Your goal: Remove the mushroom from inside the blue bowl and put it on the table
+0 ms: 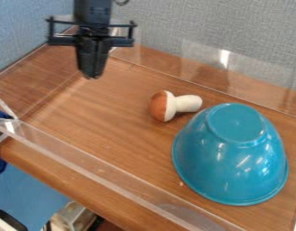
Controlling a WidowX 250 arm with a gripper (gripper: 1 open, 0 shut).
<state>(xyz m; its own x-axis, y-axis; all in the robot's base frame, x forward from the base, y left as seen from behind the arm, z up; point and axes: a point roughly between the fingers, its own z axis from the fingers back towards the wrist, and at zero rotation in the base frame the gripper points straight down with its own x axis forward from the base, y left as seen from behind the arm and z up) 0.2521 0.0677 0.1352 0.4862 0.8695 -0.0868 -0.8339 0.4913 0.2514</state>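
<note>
**Gripper closed and empty, mushroom lying on the table**

I see my gripper point(93, 72) hanging at far left, pointing down, its fingers pressed together on nothing. It is well apart from the mushroom point(172, 105), which lies on its side on the table point(90, 126) near the middle. The mushroom's long axis runs left to right, orange-brown cap to the left, white stem to the right. The blue bowl point(231, 153) sits upside down just beside it, near right.
</note>
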